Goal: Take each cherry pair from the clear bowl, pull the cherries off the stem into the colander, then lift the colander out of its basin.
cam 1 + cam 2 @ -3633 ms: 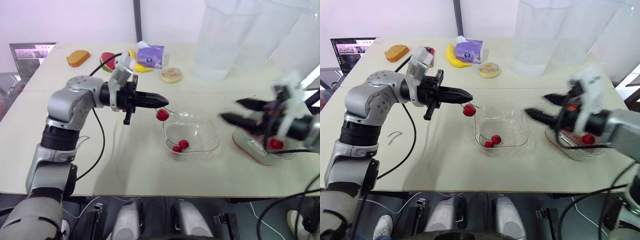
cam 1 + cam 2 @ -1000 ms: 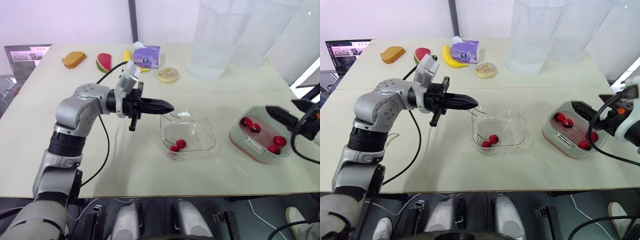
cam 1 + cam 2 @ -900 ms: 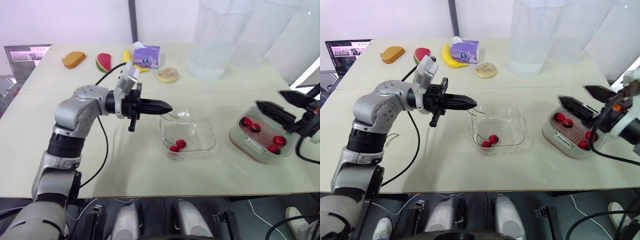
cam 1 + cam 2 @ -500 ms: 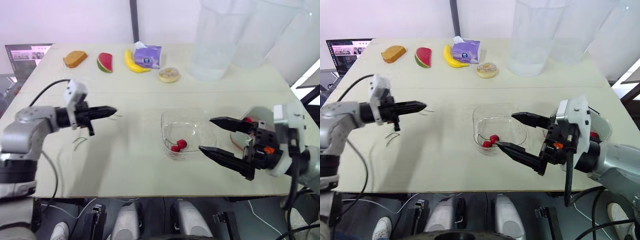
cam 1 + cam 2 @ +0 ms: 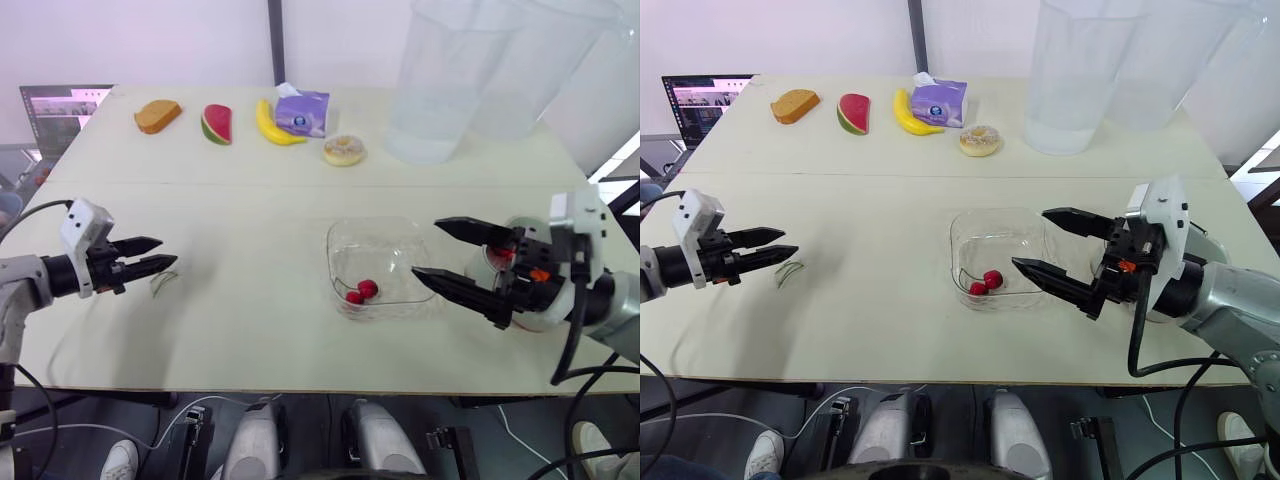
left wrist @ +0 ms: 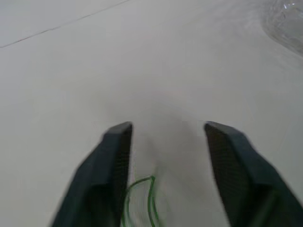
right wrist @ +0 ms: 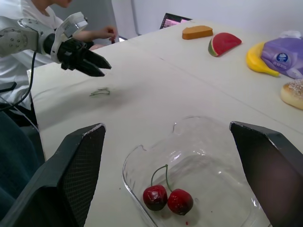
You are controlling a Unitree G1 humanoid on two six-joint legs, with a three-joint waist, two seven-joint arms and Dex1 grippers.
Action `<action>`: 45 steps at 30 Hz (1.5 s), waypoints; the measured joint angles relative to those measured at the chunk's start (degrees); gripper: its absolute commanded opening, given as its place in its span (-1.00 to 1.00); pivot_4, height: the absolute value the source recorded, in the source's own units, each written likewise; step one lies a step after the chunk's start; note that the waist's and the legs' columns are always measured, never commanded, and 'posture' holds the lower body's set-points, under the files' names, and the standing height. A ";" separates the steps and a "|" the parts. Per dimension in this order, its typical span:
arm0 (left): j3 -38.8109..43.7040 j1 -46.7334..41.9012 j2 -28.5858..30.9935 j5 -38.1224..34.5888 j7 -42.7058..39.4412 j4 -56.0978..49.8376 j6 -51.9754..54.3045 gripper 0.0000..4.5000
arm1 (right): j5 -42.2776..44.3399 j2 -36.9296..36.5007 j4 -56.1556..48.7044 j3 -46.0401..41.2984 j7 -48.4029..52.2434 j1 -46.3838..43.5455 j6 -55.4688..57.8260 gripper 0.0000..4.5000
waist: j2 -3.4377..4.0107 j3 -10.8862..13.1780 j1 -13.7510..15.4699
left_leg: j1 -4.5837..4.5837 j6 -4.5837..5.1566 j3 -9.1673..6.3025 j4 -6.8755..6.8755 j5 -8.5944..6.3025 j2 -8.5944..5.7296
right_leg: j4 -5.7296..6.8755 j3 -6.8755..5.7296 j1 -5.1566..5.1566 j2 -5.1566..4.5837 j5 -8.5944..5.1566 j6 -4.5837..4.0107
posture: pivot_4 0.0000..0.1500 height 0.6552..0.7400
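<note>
Right claw hung spread wide at 3 o'clock of the clear bowl, probably lined up to reach in for the one cherry pair: two red cherries on a shared stem, lying toward the bowl's 6 o'clock side. Left claw, released, sat far out at 9 o'clock over bare green stems on the table, seemingly a discard spot.
</note>
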 measured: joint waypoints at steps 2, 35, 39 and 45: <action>-0.01 -0.59 0.00 -0.15 -0.46 -0.32 -0.02 0.98 | 0.46 -0.12 0.22 -0.12 -0.02 0.22 0.01 1.00 | 0.00 0.00 0.01 | 0.00 0.00 0.00 0.00 0.00 0.00 | 0.00 0.00 0.00 0.00 0.00 0.00 | 1.00 1.00; -17.89 -17.14 -6.62 -10.79 -14.13 -21.11 3.74 0.98 | -4.72 -17.96 6.70 12.07 4.06 -13.39 11.02 1.00 | 0.01 0.04 -0.40 | 0.66 0.02 0.07 -0.10 -0.01 0.03 | -0.07 0.14 0.52 0.22 -0.03 -0.06 | 1.00 1.00; -20.24 -18.46 -8.62 -9.44 -14.87 -19.00 2.42 0.98 | -12.83 -17.13 12.19 33.31 9.64 -32.14 16.41 1.00 | 0.08 0.05 -0.22 | 0.16 0.02 0.13 -0.09 -0.01 0.03 | -0.03 0.17 -0.02 0.19 -0.04 -0.07 | 1.00 1.00; -21.11 -18.55 -9.90 -8.59 -15.26 -17.65 1.47 0.98 | -30.69 -9.67 20.20 57.81 21.44 -53.41 15.47 1.00 | 0.09 0.05 -0.23 | -0.19 0.05 0.16 0.07 -0.02 0.02 | 0.05 0.15 -0.37 0.15 -0.03 -0.06 | 1.00 1.00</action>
